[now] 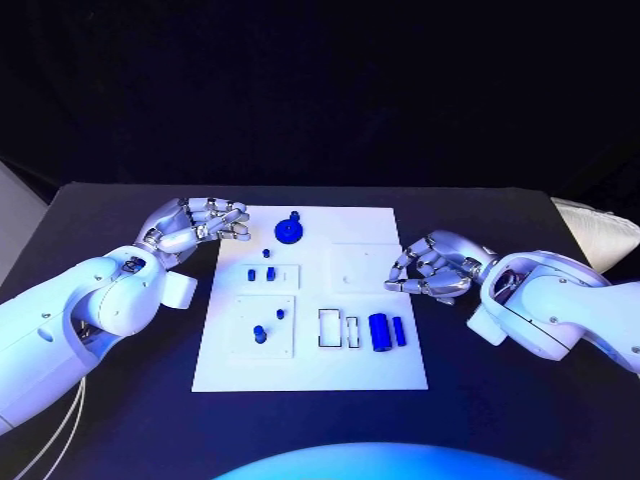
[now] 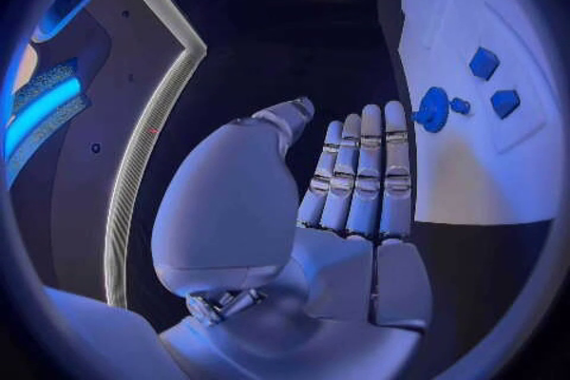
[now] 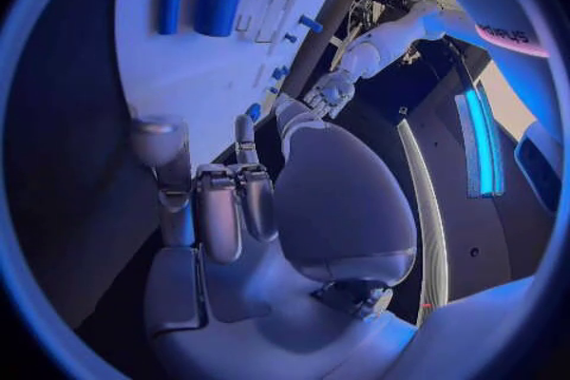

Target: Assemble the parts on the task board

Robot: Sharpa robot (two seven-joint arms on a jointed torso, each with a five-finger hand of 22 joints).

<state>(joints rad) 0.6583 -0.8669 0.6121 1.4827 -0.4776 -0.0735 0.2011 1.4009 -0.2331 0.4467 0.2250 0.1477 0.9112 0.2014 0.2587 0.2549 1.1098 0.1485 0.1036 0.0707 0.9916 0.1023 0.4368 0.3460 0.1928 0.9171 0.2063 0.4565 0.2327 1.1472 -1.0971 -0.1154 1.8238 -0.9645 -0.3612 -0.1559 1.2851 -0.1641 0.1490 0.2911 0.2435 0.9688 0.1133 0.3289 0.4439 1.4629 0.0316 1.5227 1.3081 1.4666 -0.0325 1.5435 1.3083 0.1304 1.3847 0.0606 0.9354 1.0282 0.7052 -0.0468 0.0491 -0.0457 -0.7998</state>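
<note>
Black table (image 1: 118, 205) runs under both my arms, with the white task board (image 1: 309, 375) lying flat in the middle of it, between my two hands.

Nearest to me on the board, two long blue parts (image 1: 387, 331) lie side by side, close to my right arm and just nearer to me than my right hand (image 1: 433, 266). Beside them, toward my left, are two narrow rectangular slots (image 1: 338, 328) in the board. Further toward my left hand's side, a square recess (image 1: 267, 322) holds two small blue parts (image 1: 270, 325).

My right hand hovers at the board's right edge, fingers curled inward with nothing in them; from the right wrist view the fingers (image 3: 219, 209) are bent toward the palm, and the long blue parts sit past the fingertips.

Beyond the square recess, a smaller recess (image 1: 273, 275) carries two more short blue parts (image 1: 263, 273). It lies off the inner side of my left hand (image 1: 193, 226), a little nearer me than the fingers.

My left hand sits at the board's far left corner, fingers lying pressed together side by side, holding nothing. Just off its fingertips (image 2: 395, 114) rests the round blue part (image 1: 290, 232), near but not touching.
</note>
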